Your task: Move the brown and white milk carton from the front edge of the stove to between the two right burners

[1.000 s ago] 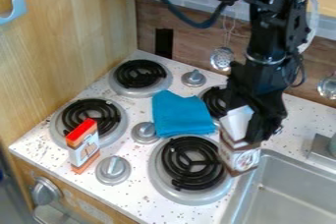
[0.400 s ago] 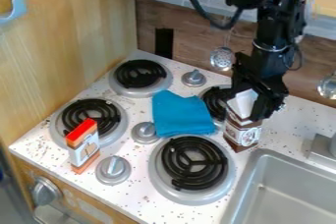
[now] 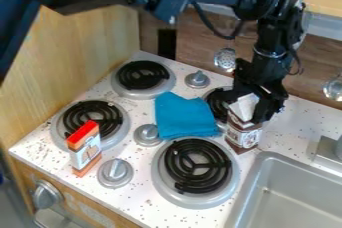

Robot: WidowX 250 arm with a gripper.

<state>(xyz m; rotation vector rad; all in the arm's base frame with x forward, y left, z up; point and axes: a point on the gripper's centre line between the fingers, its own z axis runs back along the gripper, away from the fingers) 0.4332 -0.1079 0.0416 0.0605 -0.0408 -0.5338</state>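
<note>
brown-and-white carton [image 3: 243, 134] stands beside the metal sink [image 3: 267, 158] on the speckled counter [image 3: 150, 203].

Light wood panel [image 3: 80, 47] left; brown wood-grain backsplash [image 3: 197, 47] far, perforated skimmer [image 3: 225, 59] hanging. Speckled white countertop [image 3: 300, 127], 4 coil burners [image 3: 198, 167], metal sink [image 3: 294, 194] near right.
</note>
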